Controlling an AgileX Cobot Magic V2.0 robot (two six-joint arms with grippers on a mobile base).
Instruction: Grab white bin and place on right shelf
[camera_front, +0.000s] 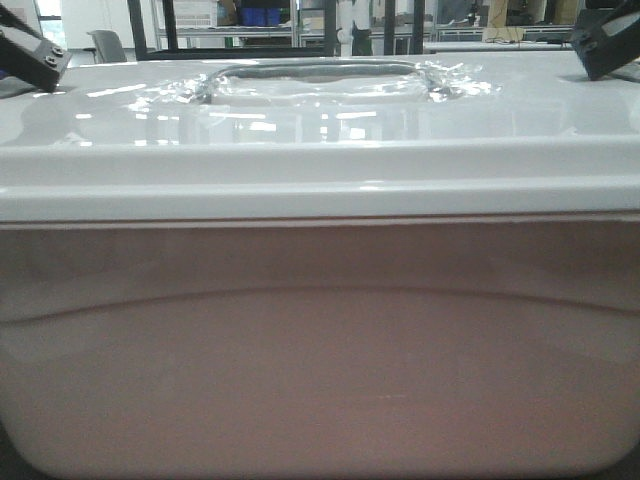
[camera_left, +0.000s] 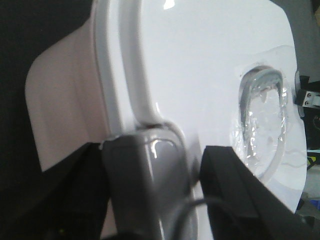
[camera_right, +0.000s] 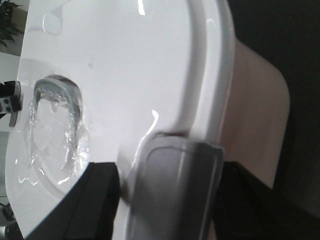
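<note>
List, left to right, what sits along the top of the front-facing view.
Along the top: left end effector → recessed handle in the bin lid → right end effector.

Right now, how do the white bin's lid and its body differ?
On the white bin, the lid is glossy white and mirrors the room lights; the body is dull and pinkish. The lid carries a recessed handle under crinkled clear film; the body shows only a faint curved ridge. The lid's thick rim overhangs the body. Both look like smooth plastic.
</note>
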